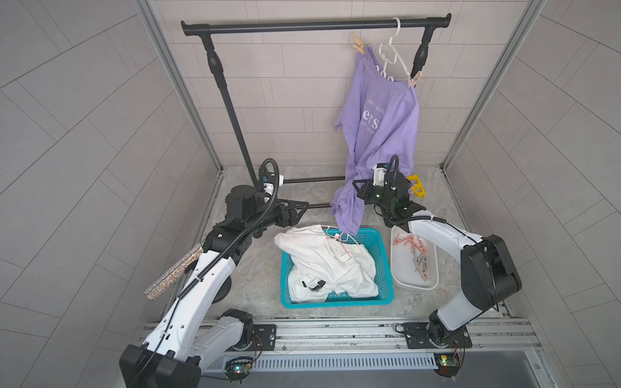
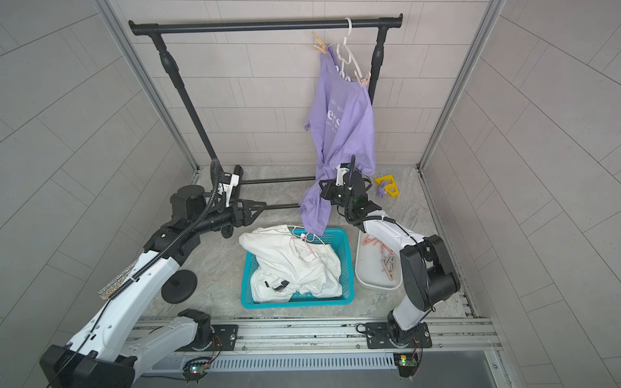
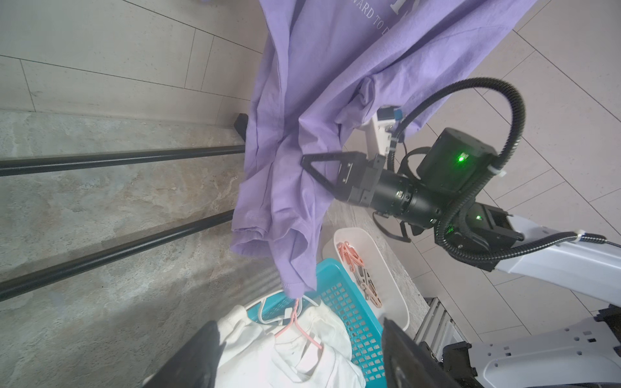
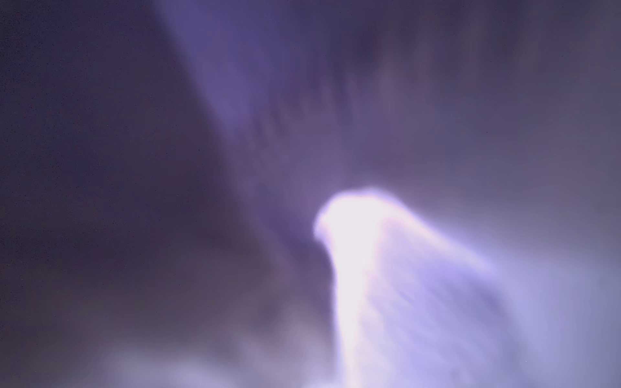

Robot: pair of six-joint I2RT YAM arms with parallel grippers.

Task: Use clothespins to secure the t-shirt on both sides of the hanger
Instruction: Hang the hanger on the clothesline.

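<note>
— Left wrist view faces the shirt [image 3: 336,84]. What do we see, starting on our left?
— Our left gripper [image 1: 300,211] hangs released and empty, jaws aimed across at the shirt, well apart from it. Next comes the basket [image 1: 336,301] of white laundry [image 1: 329,265], with the shirt's hem reaching its back rim.
— And the shirt itself?
— Its long axis runs from the hanger [image 1: 386,53] on the rail [image 1: 316,23], high at the back, down to that basket. A peach pin [image 1: 359,43] bites the shoulder on our left, a pink pin [image 1: 415,79] the one on our right. We judge both sides clipped.
— The right gripper [image 3: 306,160]?
— Clenched. Folds gather at its tips, so it seems to pinch the lower shirt; the right wrist view gives only purple blur.
— Spare pins [image 1: 416,248]?
— In the tray [image 1: 403,278], just right of the basket, beside our right arm [image 1: 437,231]. They lie back toward our base from the right jaws, mostly along the tray's length. The right arm is far nearer than the left.
— What does our next move turn on?
— We guess: letting the cloth go without tugging. A pull down the shirt's length would load both pins.
</note>
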